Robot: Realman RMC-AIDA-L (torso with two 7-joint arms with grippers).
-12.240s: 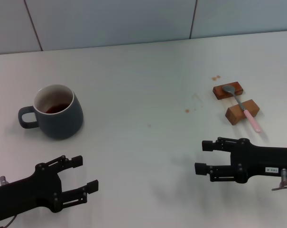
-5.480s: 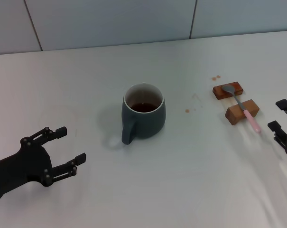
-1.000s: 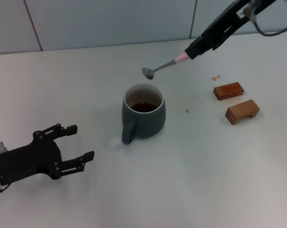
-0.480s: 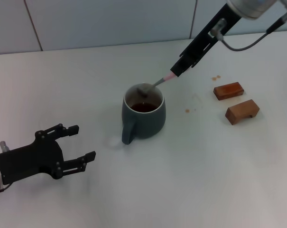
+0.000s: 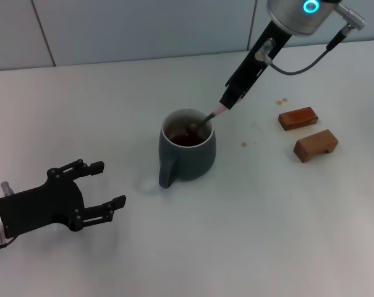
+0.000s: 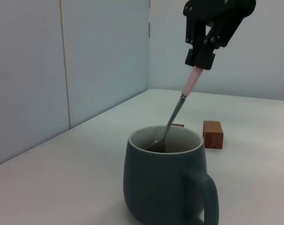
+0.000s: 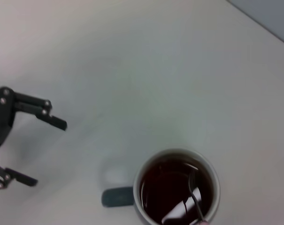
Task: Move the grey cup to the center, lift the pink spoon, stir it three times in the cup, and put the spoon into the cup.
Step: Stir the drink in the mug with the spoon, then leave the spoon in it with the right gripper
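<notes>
The grey cup (image 5: 187,151) stands at the table's middle, handle toward me, brown liquid inside; it also fills the left wrist view (image 6: 165,183) and shows from above in the right wrist view (image 7: 177,187). My right gripper (image 5: 230,101) hangs above and behind the cup, shut on the pale pink handle of the pink spoon (image 5: 206,119). The spoon slants down, its metal bowl inside the cup (image 6: 156,144) (image 7: 194,194). My left gripper (image 5: 97,184) is open, low at the front left, apart from the cup, also seen as (image 7: 34,140).
Two brown wooden blocks (image 5: 297,117) (image 5: 316,145) lie to the right of the cup, one showing beyond the cup (image 6: 213,134). Small brown drips (image 5: 281,101) mark the table near them. A panelled wall runs along the table's far edge.
My right gripper has come down and toward the cup with the spoon; the spoon's bowl went from hanging above the rim to sitting inside the cup. The left arm barely moved.
</notes>
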